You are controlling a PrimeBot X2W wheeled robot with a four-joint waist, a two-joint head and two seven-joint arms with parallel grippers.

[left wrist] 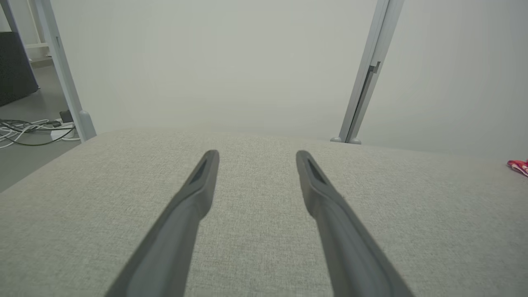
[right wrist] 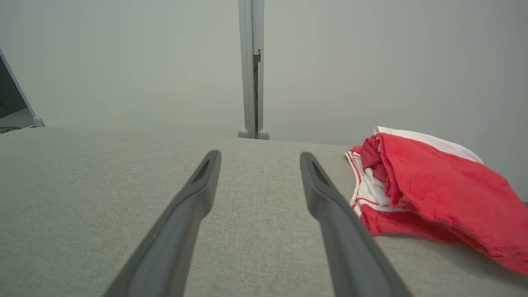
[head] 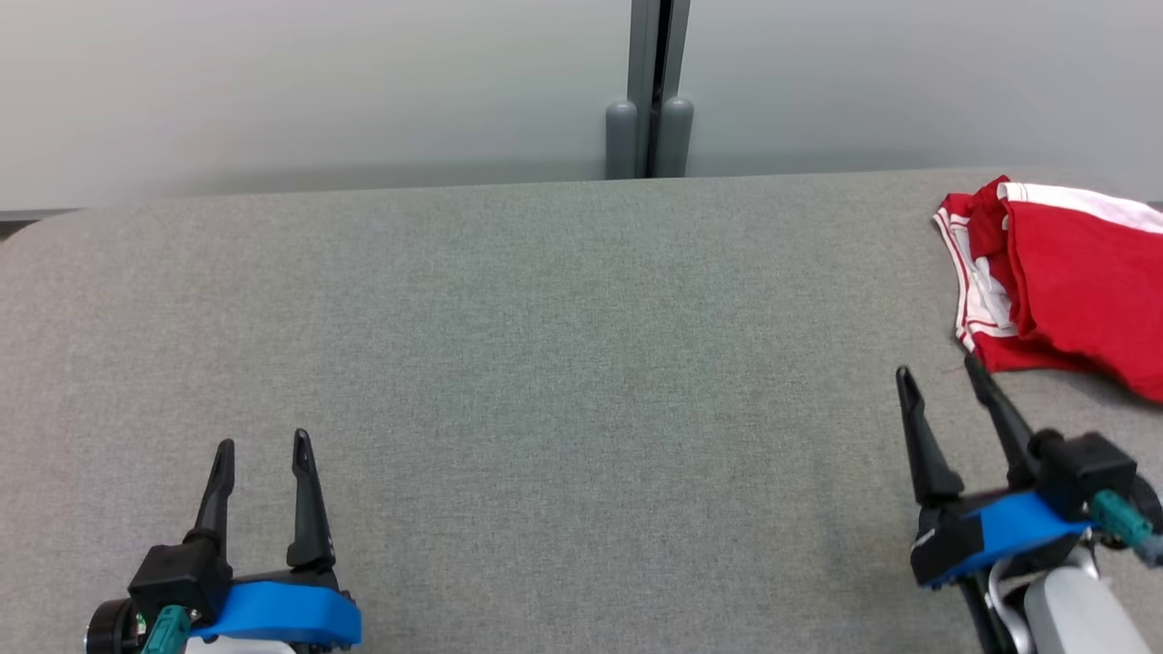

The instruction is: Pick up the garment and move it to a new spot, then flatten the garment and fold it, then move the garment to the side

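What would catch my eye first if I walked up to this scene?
The red garment with white trim jumps out first, lying folded over at the far right of the grey padded table. Next come the two dark-fingered hands at the near edge: the left hand low on the left and the right hand just short of the garment. Both are open and hold nothing.

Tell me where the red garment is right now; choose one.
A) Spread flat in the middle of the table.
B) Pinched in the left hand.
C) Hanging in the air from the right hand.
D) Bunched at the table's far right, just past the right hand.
D: the red garment lies in a heap at the far right of the grey table, just ahead of the open right hand, which holds nothing.
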